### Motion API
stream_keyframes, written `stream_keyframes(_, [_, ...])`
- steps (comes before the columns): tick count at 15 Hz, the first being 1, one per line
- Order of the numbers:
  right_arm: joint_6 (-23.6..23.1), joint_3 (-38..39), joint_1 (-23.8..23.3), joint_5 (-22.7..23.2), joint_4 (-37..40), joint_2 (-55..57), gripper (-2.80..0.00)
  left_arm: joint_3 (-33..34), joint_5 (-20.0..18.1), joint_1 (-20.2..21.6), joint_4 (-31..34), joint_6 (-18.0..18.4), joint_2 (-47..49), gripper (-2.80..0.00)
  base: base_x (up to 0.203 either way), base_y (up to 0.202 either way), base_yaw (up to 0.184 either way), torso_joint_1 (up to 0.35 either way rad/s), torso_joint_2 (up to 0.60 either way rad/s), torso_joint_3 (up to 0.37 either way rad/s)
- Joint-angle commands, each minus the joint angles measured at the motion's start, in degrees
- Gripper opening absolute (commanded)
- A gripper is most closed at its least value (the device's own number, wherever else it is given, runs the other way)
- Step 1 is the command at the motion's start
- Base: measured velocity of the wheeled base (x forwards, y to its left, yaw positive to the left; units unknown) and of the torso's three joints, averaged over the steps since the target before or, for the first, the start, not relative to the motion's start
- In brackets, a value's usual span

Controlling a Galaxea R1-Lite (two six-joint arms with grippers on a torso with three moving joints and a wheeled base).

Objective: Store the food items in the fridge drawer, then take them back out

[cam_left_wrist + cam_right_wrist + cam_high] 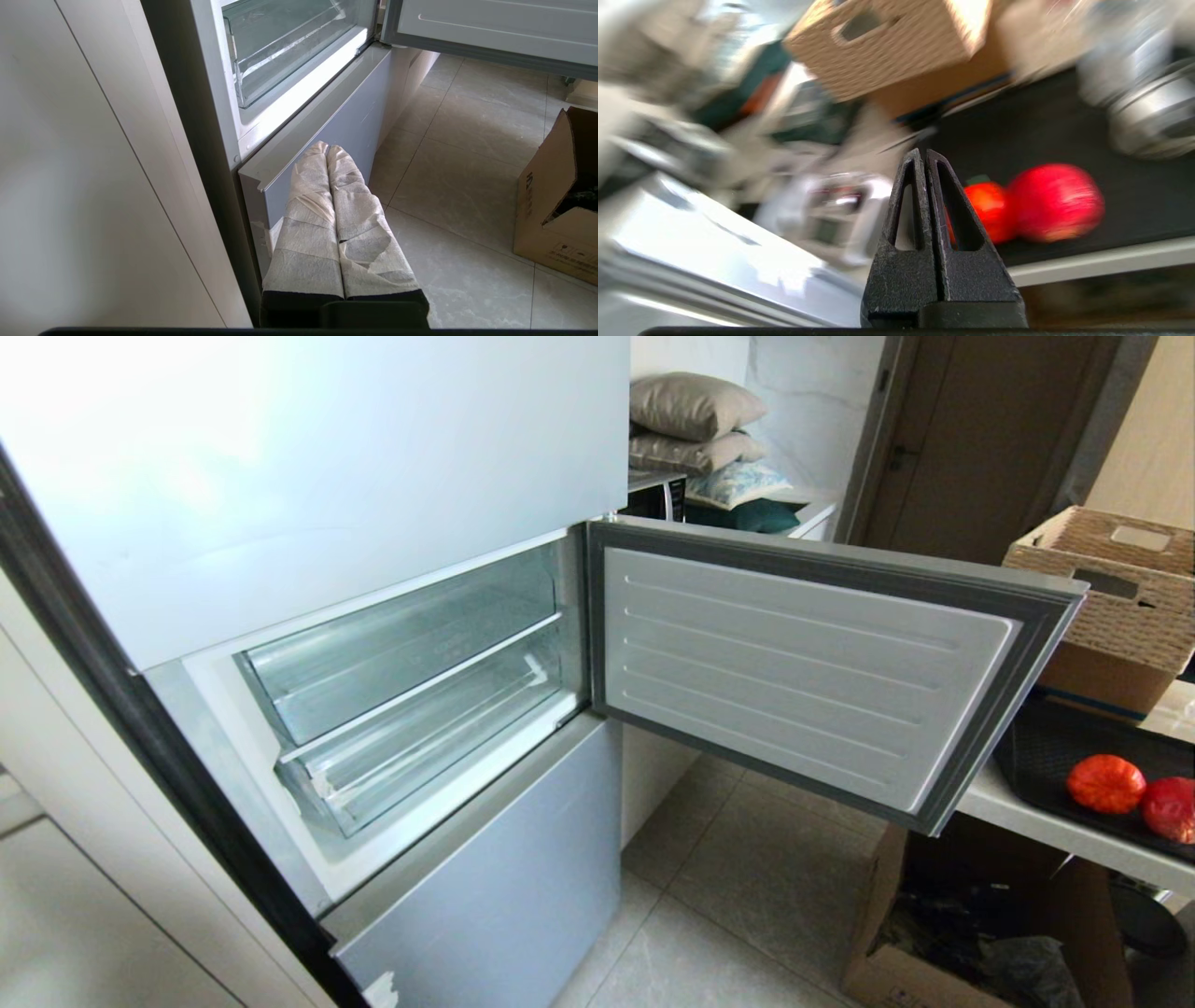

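Observation:
The two food items lie side by side on a black tray [1041, 756] at the right edge of the head view: an orange-red ribbed fruit [1106, 784] and a plain red one [1172, 809]. The fridge's middle compartment stands open, and the clear fridge drawer [420, 761] sits low inside it, empty, under a second clear bin. Neither arm shows in the head view. My right gripper [923, 154] is shut and empty, in the air short of the orange-red fruit [992, 210] and the red fruit [1057, 203]. My left gripper [327, 148], fingers wrapped in tape, is shut and parked by the blue-grey bottom fridge front [336, 116], below the drawer [280, 60].
The open compartment door [803, 663] swings out to the right between the fridge and the white table [1036, 821]. A wicker basket [1111, 579] stands behind the tray, metal pots [1148, 116] beside it. An open cardboard box [934, 943] sits on the tiled floor under the table.

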Motion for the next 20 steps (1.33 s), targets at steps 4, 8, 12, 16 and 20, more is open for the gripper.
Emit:
stream_keyframes(4, [17.2,-14.5,-0.8,14.5,-2.0,15.3,-2.8,0.0,0.0,0.0,0.0,0.0,0.1,-2.8,0.0,0.0,0.0,0.0,0.0,0.0])
stream_keyframes(8, [28.7,-22.9,1.5,30.3,-2.4,21.7,-2.8,0.0,0.0,0.0,0.0,0.0,0.1,-2.8,0.0,0.0,0.0,0.0,0.0,0.0])
stream_keyframes(12, [29.8,-27.9,7.4,31.7,-2.4,26.8,-2.8,0.0,0.0,0.0,0.0,0.0,0.1,-2.8,0.0,0.0,0.0,0.0,0.0,0.0])
stream_keyframes(16, [36.6,-38.5,11.2,32.0,-2.3,33.0,-2.8,0.0,0.0,0.0,0.0,0.0,0.1,-2.8,0.0,0.0,0.0,0.0,0.0,0.0])
stream_keyframes(20, [37.2,-37.2,14.2,35.1,-2.0,33.7,-2.8,0.0,0.0,0.0,0.0,0.0,0.1,-2.8,0.0,0.0,0.0,0.0,0.0,0.0])
